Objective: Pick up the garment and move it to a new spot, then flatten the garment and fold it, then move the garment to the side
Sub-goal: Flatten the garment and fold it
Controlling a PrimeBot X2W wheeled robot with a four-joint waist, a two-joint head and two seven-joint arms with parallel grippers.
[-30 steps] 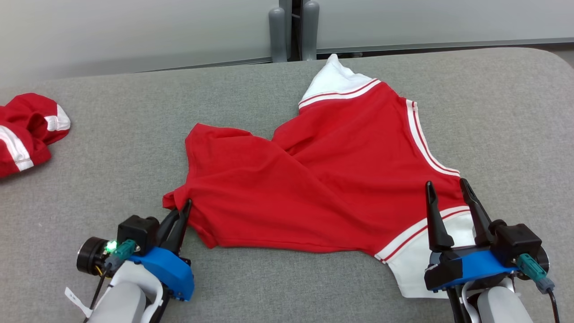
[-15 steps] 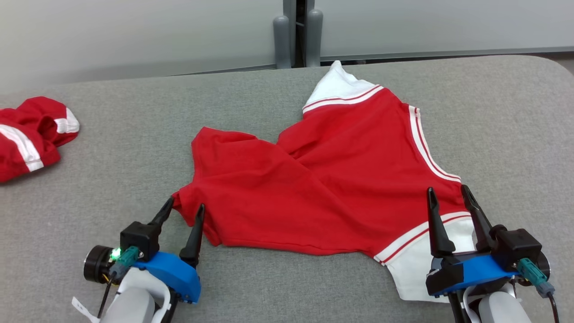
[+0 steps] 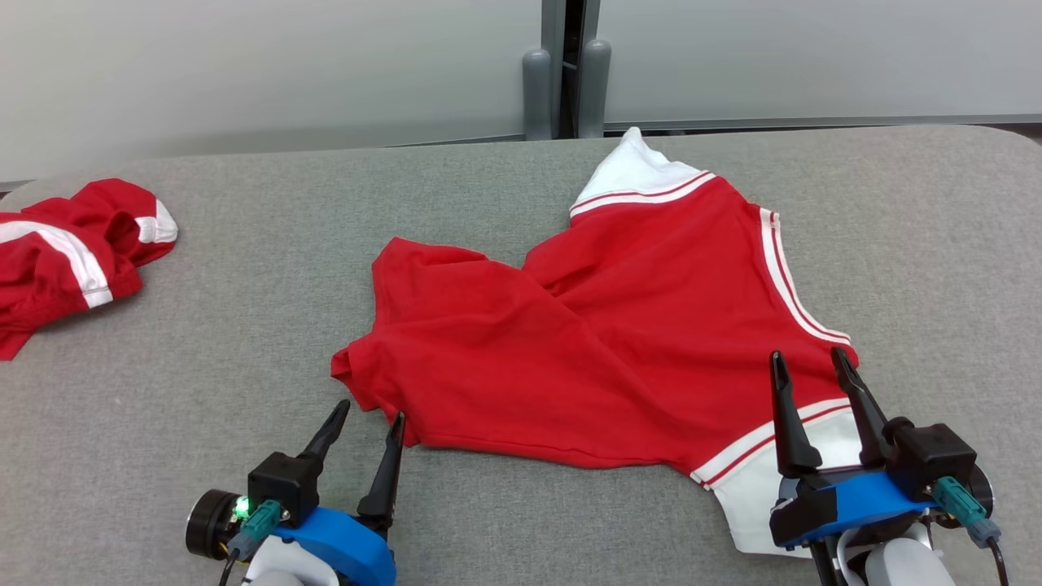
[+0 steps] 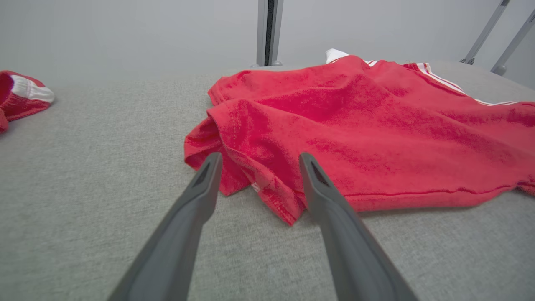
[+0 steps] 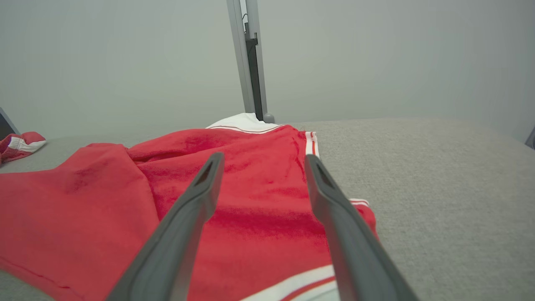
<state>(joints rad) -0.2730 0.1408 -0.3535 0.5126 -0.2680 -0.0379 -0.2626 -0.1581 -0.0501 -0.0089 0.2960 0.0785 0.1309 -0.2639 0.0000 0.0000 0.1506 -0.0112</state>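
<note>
Lying just past the spread, empty left tool (image 3: 371,409), the garment (image 3: 610,325) reaches beneath the open right tool (image 3: 806,354).

Grey fabric-covered table (image 3: 244,342); rumpled red-and-white garment (image 3: 619,342) at centre-right; crumpled red garment (image 3: 65,252) at far left

Light was bright, even, diffuse. Faint soft shadow lay under garment (image 3: 619,342) hem. Wrist views stretched fingers (image 4: 184,234) toward bottom edge, slightly soft there.
</note>
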